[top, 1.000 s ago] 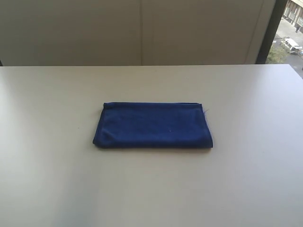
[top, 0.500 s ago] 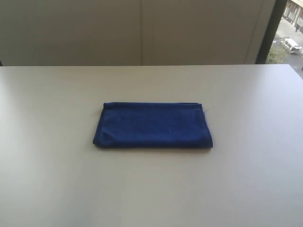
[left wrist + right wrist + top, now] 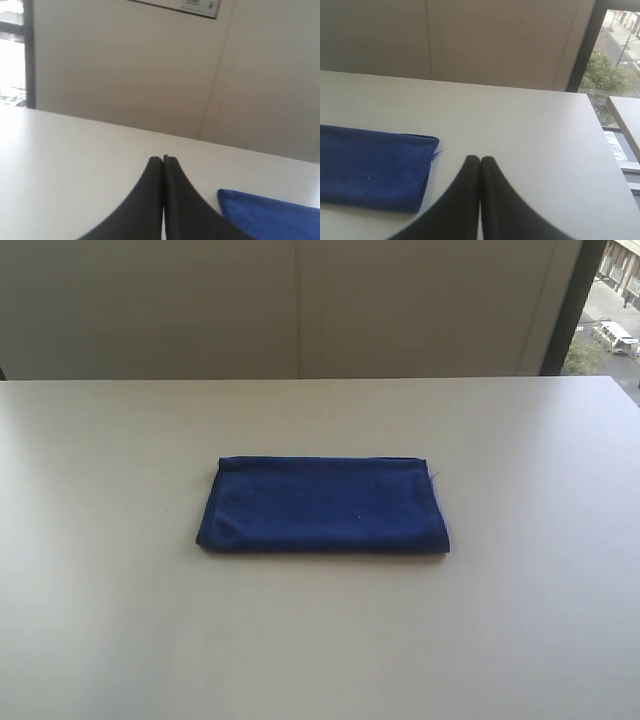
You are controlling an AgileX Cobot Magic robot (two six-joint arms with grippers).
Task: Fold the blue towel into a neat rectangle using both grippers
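Now, at this mark, the blue towel (image 3: 322,505) lay folded into a flat rectangle near the middle of the white table (image 3: 100,630). Its long sides ran left to right in the exterior view. The edges lined up fairly well. The near right corner reached a little further out than the far right one, and a faint diagonal crease showed at the left end. A loose thread (image 3: 442,150) stuck out from the far right corner.

The left gripper (image 3: 163,159) was clenched, its two black fingers pressed tip to tip with nothing between them. It was off the towel's left end, clear of the cloth, with only one blue corner showing in its wrist view.

The right gripper (image 3: 480,159) was likewise closed tight and empty. It was held high above the table, well away from the cloth.

Neither set of fingertips rested on the tabletop; both were well above it.

A pale wall (image 3: 300,310) stood behind the table. A window (image 3: 605,310) at the far right showed a street.
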